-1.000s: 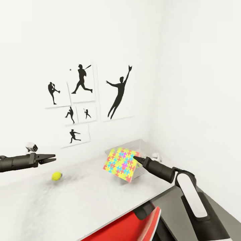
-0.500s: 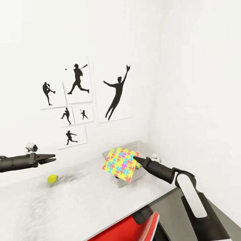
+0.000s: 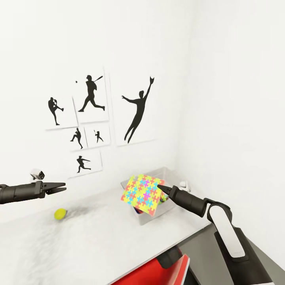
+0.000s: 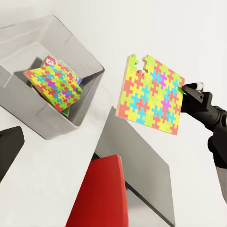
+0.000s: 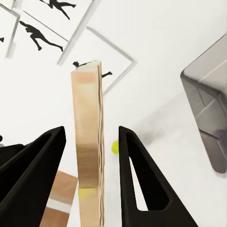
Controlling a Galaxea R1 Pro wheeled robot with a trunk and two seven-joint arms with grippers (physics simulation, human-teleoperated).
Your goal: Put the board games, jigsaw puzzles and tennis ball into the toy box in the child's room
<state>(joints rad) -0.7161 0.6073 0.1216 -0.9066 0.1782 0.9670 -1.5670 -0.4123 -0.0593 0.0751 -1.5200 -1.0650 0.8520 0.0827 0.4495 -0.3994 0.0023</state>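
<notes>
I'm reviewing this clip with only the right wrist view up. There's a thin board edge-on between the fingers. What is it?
Observer: It is a jigsaw puzzle with a multicoloured face, held by the right gripper in front of the toy box.
Operator: Is anything already in that box?
Observer: Yes. The left wrist view shows a second jigsaw puzzle lying tilted inside, on top of other items.
Operator: I see a yellow blob behind the board. Where does it sit?
Observer: That is the tennis ball, on the white table, below the left gripper, whose fingers look open and hold nothing.
</notes>
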